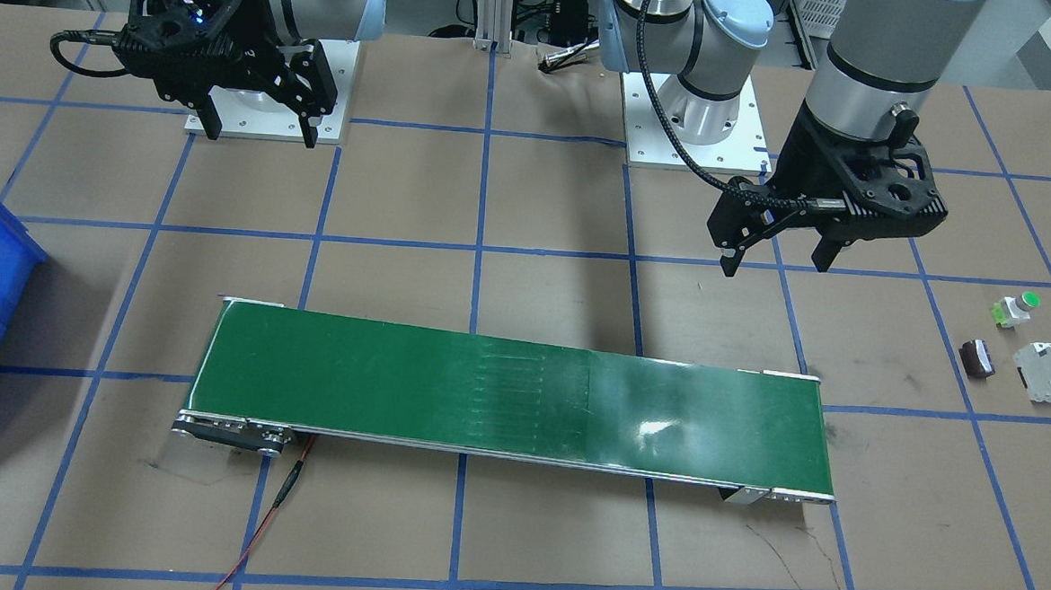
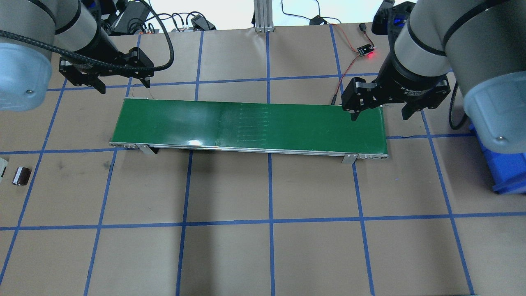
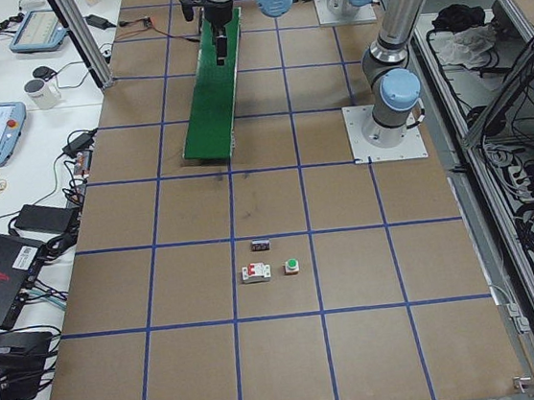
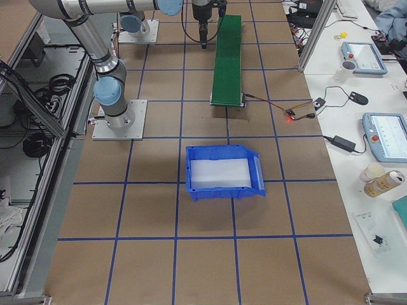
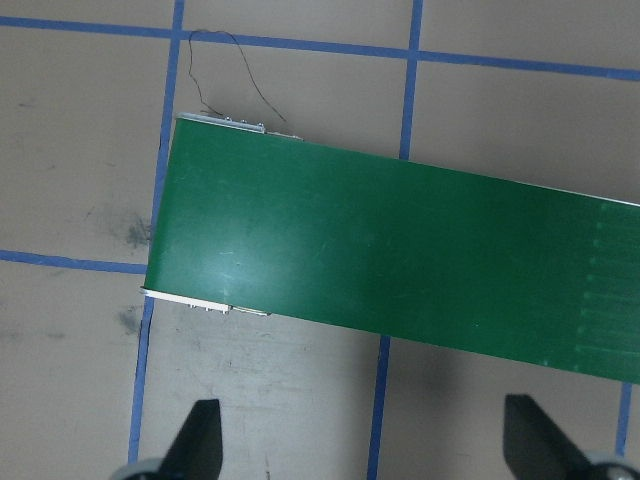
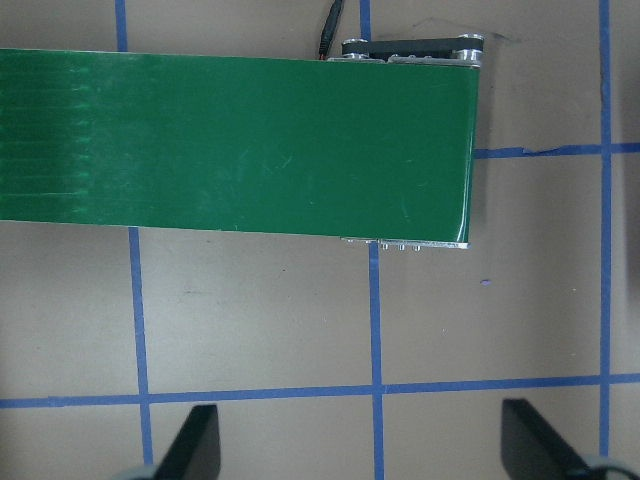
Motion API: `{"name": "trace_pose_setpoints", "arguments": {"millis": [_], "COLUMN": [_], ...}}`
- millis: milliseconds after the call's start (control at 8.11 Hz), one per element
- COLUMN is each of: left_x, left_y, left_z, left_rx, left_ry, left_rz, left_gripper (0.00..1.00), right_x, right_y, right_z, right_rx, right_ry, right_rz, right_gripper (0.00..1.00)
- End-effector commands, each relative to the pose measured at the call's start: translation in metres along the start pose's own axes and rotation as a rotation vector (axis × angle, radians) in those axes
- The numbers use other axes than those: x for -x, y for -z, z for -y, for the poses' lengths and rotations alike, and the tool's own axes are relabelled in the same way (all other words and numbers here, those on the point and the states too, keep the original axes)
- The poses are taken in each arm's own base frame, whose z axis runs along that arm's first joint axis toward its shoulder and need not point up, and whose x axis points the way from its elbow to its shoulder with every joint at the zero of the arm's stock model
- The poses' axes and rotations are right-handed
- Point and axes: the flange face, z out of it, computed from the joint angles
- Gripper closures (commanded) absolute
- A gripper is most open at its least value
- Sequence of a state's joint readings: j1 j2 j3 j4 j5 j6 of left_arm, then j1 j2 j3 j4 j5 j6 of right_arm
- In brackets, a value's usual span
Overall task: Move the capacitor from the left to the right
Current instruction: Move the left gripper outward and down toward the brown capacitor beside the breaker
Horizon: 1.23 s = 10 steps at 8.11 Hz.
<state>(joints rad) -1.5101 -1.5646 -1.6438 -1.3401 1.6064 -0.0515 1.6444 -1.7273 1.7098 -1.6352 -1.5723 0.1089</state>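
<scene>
- Capacitor (image 1: pixel 976 359) lies on the desk (image 1: pixel 548 548) at its left end, just beside the white breaker (image 1: pixel 1050 370).
- I see the left hand (image 1: pixel 774 265) spread wide and empty, and the right hand (image 1: pixel 259 134) likewise.
- Overhead, the frame edge cuts off the breaker.

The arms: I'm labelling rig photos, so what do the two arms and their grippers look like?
Both arms are silver-grey tubes with pale blue joint caps on white base plates. The left gripper and right gripper are angular black two-finger units. A braided black cable runs to the left gripper; white lettering marks the right wrist.
</scene>
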Motion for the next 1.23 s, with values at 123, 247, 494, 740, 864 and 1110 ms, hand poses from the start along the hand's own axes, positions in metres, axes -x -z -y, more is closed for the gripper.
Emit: {"name": "trace_pose_setpoints", "arguments": {"millis": [123, 247, 494, 740, 864, 1110], "left_x": [0.029, 0.058, 0.130, 0.218, 0.260, 0.341], "left_y": [-0.003, -0.005, -0.007, -0.021, -0.036, -0.085], "left_z": [0.008, 0.014, 0.022, 0.022, 0.021, 0.017], "left_rx": [0.010, 0.012, 0.018, 0.059, 0.082, 0.165], "left_ry": [0.044, 0.086, 0.040, -0.011, -0.007, 0.070], "left_rz": [0.018, 0.036, 0.100, 0.121, 0.118, 0.090], "left_gripper": [0.00, 0.00, 0.00, 0.00, 0.00, 0.00], "right_x": [0.000, 0.000, 0.000, 0.000, 0.000, 0.000], "right_y": [0.001, 0.001, 0.000, 0.001, 0.001, 0.001], "right_z": [0.000, 0.000, 0.000, -0.001, -0.001, -0.001], "right_rx": [-0.003, -0.002, -0.001, -0.003, -0.003, -0.003], "right_ry": [0.000, 0.000, 0.000, 0.000, 0.000, 0.000], "right_rz": [-0.001, 0.000, -0.001, -0.001, -0.001, -0.001], "right_gripper": [0.00, 0.00, 0.00, 0.00, 0.00, 0.00]}}
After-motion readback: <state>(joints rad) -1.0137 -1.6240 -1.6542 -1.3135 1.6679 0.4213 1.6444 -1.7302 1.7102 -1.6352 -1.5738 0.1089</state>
